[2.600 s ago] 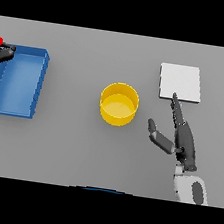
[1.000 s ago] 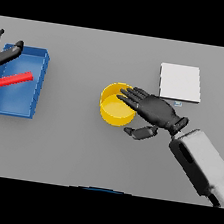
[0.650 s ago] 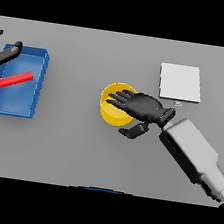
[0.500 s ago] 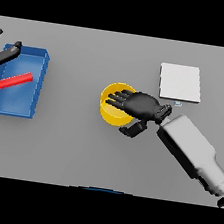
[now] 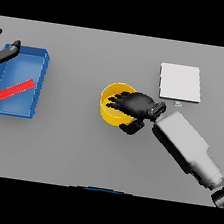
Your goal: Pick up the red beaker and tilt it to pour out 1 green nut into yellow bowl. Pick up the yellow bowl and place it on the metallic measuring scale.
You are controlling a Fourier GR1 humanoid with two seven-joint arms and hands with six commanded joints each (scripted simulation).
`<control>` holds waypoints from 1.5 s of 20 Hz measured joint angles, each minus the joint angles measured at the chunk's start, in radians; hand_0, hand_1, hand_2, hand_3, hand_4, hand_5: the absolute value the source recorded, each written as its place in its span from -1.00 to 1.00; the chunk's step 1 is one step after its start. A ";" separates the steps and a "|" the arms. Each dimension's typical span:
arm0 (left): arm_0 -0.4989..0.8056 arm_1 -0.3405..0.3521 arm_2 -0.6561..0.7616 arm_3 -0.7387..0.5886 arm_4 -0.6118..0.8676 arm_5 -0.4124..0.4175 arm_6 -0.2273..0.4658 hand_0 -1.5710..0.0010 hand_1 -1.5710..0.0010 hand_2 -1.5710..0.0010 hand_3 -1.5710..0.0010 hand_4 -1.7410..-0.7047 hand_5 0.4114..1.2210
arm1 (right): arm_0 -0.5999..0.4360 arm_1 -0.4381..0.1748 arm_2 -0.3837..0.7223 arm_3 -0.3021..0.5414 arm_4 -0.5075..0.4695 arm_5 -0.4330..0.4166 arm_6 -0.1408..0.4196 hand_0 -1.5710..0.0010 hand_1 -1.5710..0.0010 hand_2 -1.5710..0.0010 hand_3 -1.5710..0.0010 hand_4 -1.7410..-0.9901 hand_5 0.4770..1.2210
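Observation:
The yellow bowl (image 5: 109,108) stands at the table's middle. My right hand (image 5: 137,106) reaches over its right rim from the right. The fingers (image 5: 118,103) curl down inside and the thumb (image 5: 130,127) sits against the outer wall, pinching the rim. The red beaker (image 5: 14,89) lies on its side in the blue tray (image 5: 38,81) at the left. My left hand (image 5: 3,55) hovers at the tray's far left corner, open and holding nothing. The metallic measuring scale (image 5: 180,82), a pale square plate, lies behind and to the right of the bowl.
The blue tray has raised walls and holds only the red beaker. My right forearm (image 5: 187,147) slants across the table from the lower right, passing just in front of the scale.
The left hand has let the red beaker go; it now lies in the blue tray. The right hand swung left from beside the scale onto the bowl's rim and closed there.

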 measured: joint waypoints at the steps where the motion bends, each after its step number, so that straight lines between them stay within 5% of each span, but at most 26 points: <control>1: 0.001 -0.001 0.002 0.004 0.003 -0.003 -0.014 1.00 1.00 1.00 1.00 0.83 -0.26 | -0.005 0.002 -0.002 0.004 -0.004 0.006 -0.003 0.75 0.77 0.76 0.73 0.15 0.11; 3: 0.001 -0.007 -0.006 0.018 -0.010 0.005 -0.021 1.00 1.00 1.00 1.00 0.84 -0.26 | 0.003 0.006 0.005 0.014 0.002 -0.019 -0.041 0.14 0.19 0.24 0.27 -0.19 0.43; 5: 0.002 0.001 0.003 0.008 0.001 -0.001 -0.022 1.00 1.00 1.00 1.00 0.84 -0.27 | 0.002 0.002 0.004 0.002 -0.005 -0.010 -0.056 -0.27 -0.24 -0.20 -0.01 -0.46 0.64; 10: -0.004 -0.002 -0.004 0.012 -0.006 -0.003 -0.018 1.00 1.00 1.00 1.00 0.85 -0.26 | -0.009 -0.004 0.004 -0.003 -0.020 0.031 -0.007 -0.76 -0.75 -0.64 -0.41 -0.82 0.88; 18: 0.005 0.003 -0.005 -0.007 -0.005 -0.002 -0.013 1.00 1.00 1.00 1.00 0.87 -0.27 | -0.021 -0.049 -0.023 -0.090 -0.061 0.092 -0.010 -0.96 -0.96 -0.84 -0.48 -0.97 0.98; 30: 0.006 -0.004 0.007 -0.024 0.024 -0.008 -0.003 1.00 1.00 1.00 1.00 0.79 -0.26 | 0.021 -0.161 -0.134 -0.293 -0.119 0.183 0.172 -0.96 -1.00 -0.89 -0.52 -1.00 1.00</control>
